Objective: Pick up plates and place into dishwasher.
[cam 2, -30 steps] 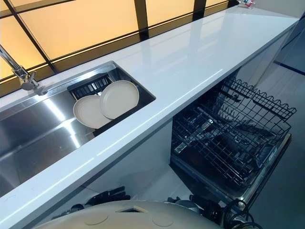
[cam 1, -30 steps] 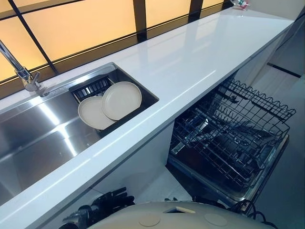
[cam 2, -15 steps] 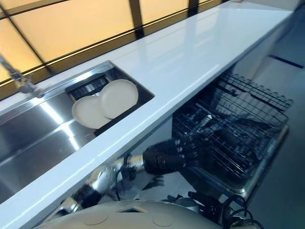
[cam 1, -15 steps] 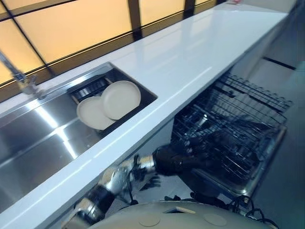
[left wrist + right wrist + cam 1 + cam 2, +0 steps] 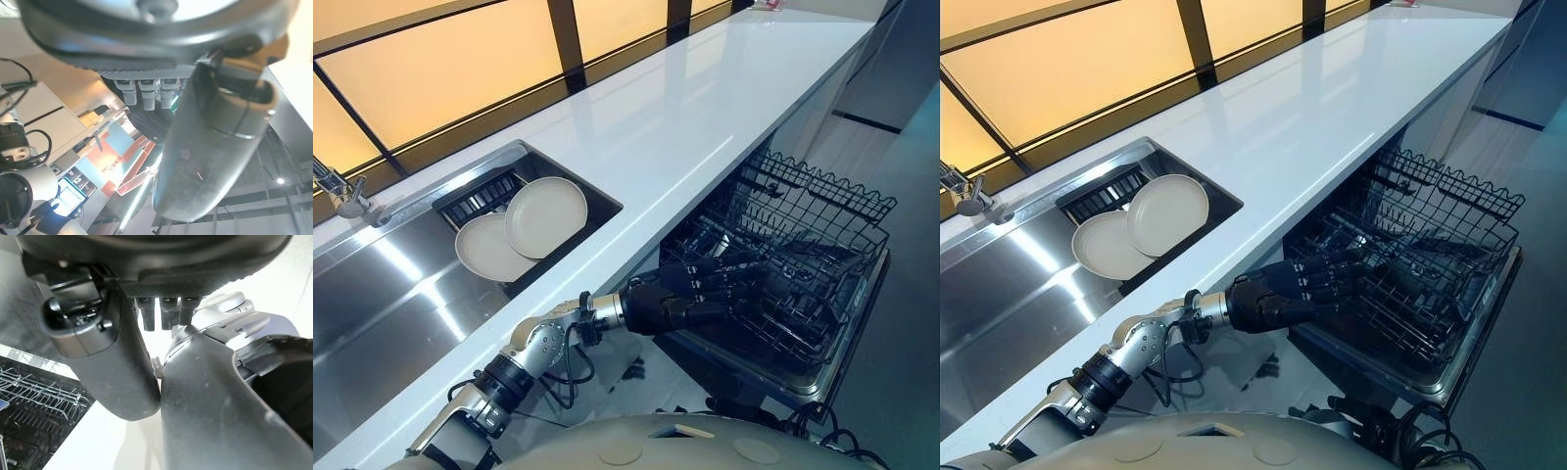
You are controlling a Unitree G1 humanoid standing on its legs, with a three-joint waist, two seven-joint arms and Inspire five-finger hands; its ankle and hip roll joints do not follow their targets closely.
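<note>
The left hand (image 5: 656, 307) is hovering empty, fingers (image 5: 722, 278) spread, before the dishwasher rack (image 5: 822, 240); both plates (image 5: 546, 215) are lying in the sink (image 5: 382, 289), awaiting pickup.

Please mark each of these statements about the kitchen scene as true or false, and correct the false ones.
1. Two cream plates lie in the sink, one overlapping the other. True.
2. The left hand is holding a plate. False: its fingers are straight and hold nothing. It reaches out in front of the dishwasher rack.
3. The dishwasher rack is pulled out below the white countertop. True.
4. The faucet stands on the sink's side nearest the dishwasher. False: it stands at the far side of the sink, away from the dishwasher.
</note>
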